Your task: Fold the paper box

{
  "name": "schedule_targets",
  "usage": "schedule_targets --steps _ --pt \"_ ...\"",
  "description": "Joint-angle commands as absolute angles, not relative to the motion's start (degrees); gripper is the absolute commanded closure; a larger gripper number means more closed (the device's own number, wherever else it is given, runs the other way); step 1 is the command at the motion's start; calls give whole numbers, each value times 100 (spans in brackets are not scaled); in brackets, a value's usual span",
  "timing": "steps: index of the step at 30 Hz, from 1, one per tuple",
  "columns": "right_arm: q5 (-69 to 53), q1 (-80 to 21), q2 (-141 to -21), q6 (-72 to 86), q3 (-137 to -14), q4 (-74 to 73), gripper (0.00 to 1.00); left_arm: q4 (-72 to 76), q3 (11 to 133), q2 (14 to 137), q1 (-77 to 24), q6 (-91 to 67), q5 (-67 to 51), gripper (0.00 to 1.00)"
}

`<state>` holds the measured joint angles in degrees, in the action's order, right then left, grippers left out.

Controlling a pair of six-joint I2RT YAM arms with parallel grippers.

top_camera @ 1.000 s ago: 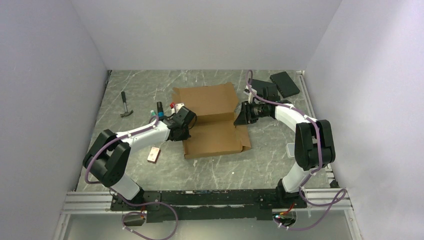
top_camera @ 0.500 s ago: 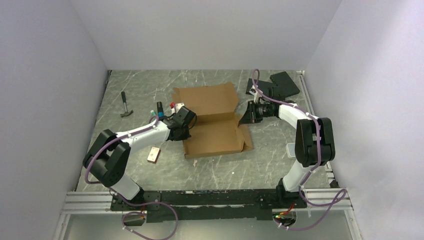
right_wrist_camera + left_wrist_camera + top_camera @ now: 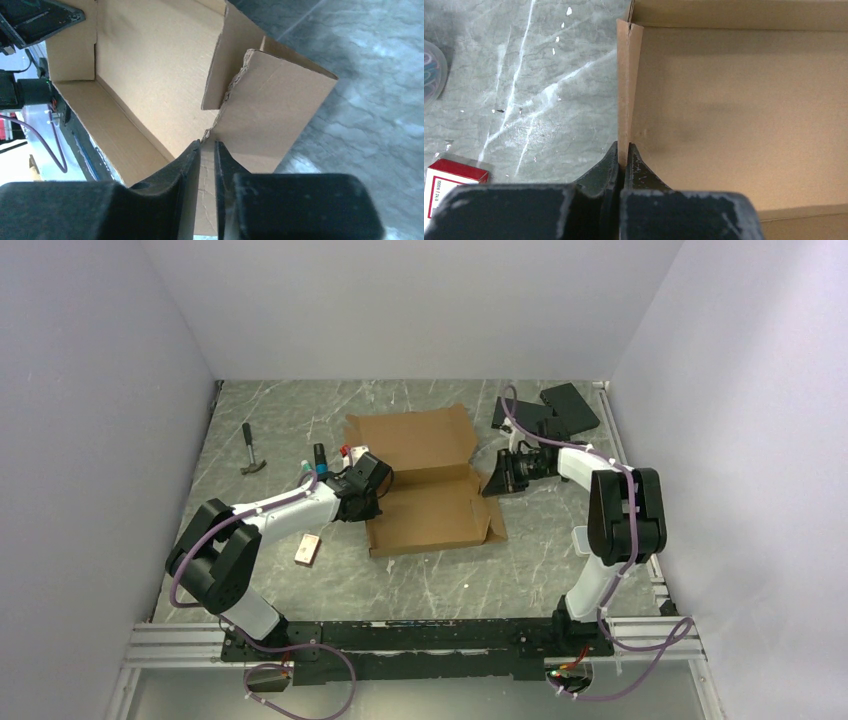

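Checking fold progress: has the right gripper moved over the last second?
Yes. The right gripper, slightly open over a flap of the brown corrugated paper box, shifted slightly rightward, farther from the black-handled hammer.

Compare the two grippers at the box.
The left gripper is shut tight on the upright left wall of the box; the right gripper shows a narrow gap between its jaws, with a right corner flap beyond its fingertips. The left gripper's wall is clean-edged; the right gripper's flap is ragged. Only the left gripper holds the box, at its left side.
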<state>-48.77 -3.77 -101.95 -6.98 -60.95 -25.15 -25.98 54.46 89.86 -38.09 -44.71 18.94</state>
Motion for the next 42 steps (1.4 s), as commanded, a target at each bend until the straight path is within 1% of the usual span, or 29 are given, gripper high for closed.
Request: schedule_targets --steps 1,5,10,13,14,15,16,17,21,24,29,34,42 --pt "-5298 -50 -9914 -1254 -6361 -2789 78 -2402 5478 8812 -3841 -4589 2008 100" --pt "-5183 168 -9727 -1220 -6254 -2697 61 -2388 5462 8804 -3839 -4572 2009 100" --pt "-4713 233 -9831 -985 -6204 -2562 49 -2391 5446 8762 -3835 -4570 2016 100" --pt "-4697 319 -9920 -769 -6133 -2430 40 -2389 5440 8745 -3840 -4571 2008 100" --pt "-4706 367 -9971 -697 -6120 -2404 40 -2386 5445 8741 -3841 -4570 2009 100" --pt "-4660 410 -10029 -646 -6118 -2392 45 -2382 5449 8751 -3841 -4571 1998 100" --pt "-4599 469 -10058 -582 -6106 -2368 53 -2390 5457 8756 -3841 -4571 1989 100" --pt "-4520 519 -10084 -498 -6089 -2312 57 -2385 5456 8766 -3839 -4566 1989 100" --pt "-4397 644 -10124 -272 -5977 -2144 66 -2365 5467 8771 -3836 -4564 1983 100" --pt "-4202 646 -10267 -150 -5889 -2027 69 -2343 5462 8785 -3841 -4568 1965 100" --pt "-4351 634 -10804 -66 -5926 -2104 71 -2320 5424 8757 -3836 -4607 1952 100" --pt "-4654 589 -11151 -9 -5906 -2055 67 -2249 5358 8691 -3841 -4631 1983 100" --pt "-4863 352 -11298 -9 -5954 -2109 67 -2091 5178 8525 -3841 -4688 2038 100"
